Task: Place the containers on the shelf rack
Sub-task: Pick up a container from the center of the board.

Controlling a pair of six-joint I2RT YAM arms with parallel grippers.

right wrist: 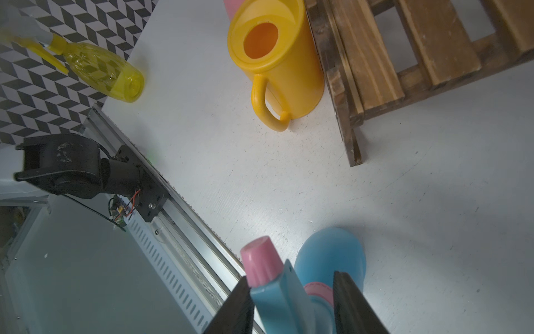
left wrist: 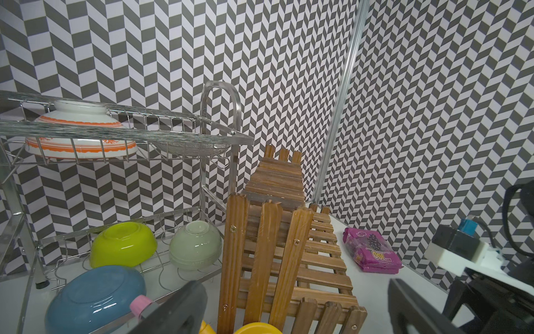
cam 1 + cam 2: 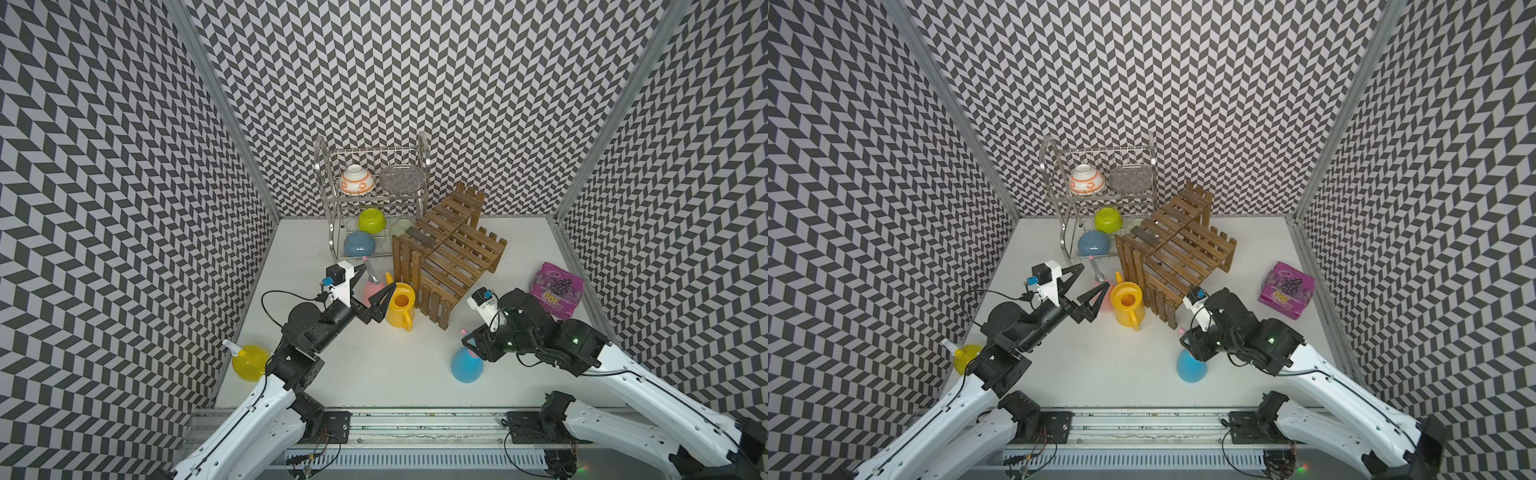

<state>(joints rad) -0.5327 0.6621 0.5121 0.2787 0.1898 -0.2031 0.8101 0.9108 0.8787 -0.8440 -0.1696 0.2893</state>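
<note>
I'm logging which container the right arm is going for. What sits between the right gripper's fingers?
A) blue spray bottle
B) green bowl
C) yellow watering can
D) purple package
A: in the right wrist view, the fingers of the right gripper flank the pink-capped head of the blue spray bottle.

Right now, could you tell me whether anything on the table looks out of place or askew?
Yes. The shelf rack sits diagonally, askew to the wire dish rack beside it.
</note>
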